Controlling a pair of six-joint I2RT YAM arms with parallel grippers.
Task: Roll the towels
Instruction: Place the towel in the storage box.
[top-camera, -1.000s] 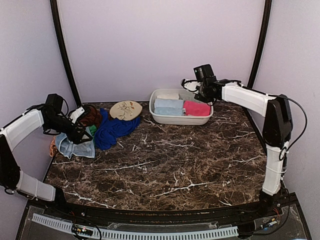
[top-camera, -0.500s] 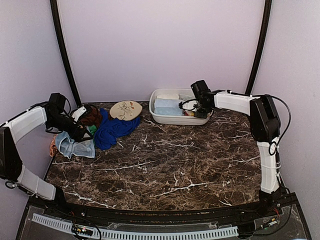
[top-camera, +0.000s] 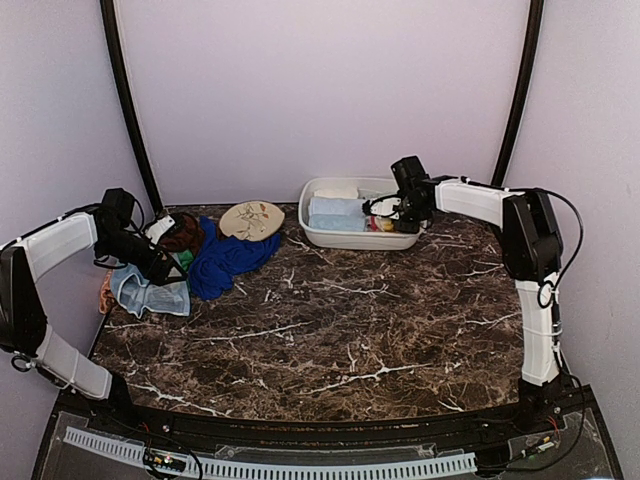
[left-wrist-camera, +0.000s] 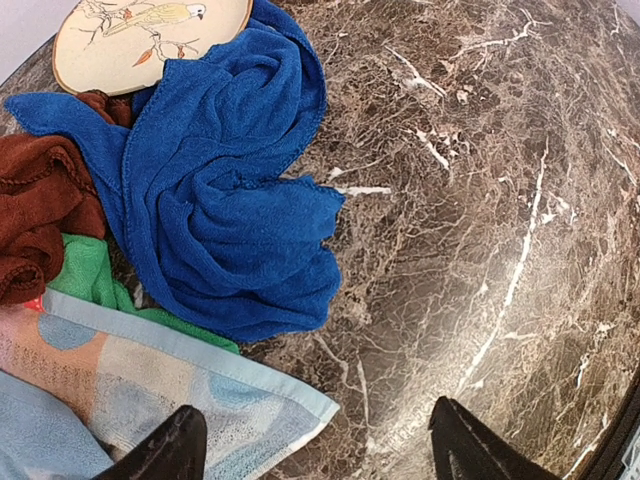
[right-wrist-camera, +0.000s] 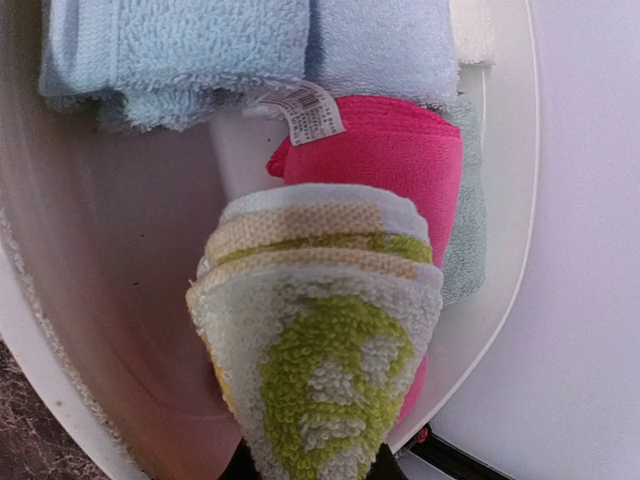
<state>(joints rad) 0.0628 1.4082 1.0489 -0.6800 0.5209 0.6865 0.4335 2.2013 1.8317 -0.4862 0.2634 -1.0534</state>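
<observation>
A loose pile of towels lies at the table's left: royal blue (left-wrist-camera: 230, 200) (top-camera: 225, 260), brown (left-wrist-camera: 35, 210), green (left-wrist-camera: 85, 280) and a flat pale blue patterned one (left-wrist-camera: 150, 390) (top-camera: 150, 295). My left gripper (left-wrist-camera: 318, 425) (top-camera: 165, 268) hovers open over the pale blue towel's corner and the bare marble beside it, holding nothing. My right gripper (right-wrist-camera: 312, 468) (top-camera: 397, 222) is low inside the white basin (right-wrist-camera: 500, 250) (top-camera: 350, 240), shut on a rolled yellow-green towel (right-wrist-camera: 320, 380). Beneath it lie a hot pink roll (right-wrist-camera: 390, 160) and pale blue rolls (right-wrist-camera: 180, 50) (top-camera: 337, 212).
An oval beige disc with a bird picture (top-camera: 252, 220) (left-wrist-camera: 140, 40) lies behind the blue towel. Dark marble tabletop (top-camera: 350, 320) spreads across the middle and front. Black frame posts (top-camera: 130, 110) stand at the back corners against purple walls.
My right gripper has dropped from above the basin's right end down into it, carrying the yellow-green roll. The left gripper has shifted slightly over the pile, its jaws a little narrower.
</observation>
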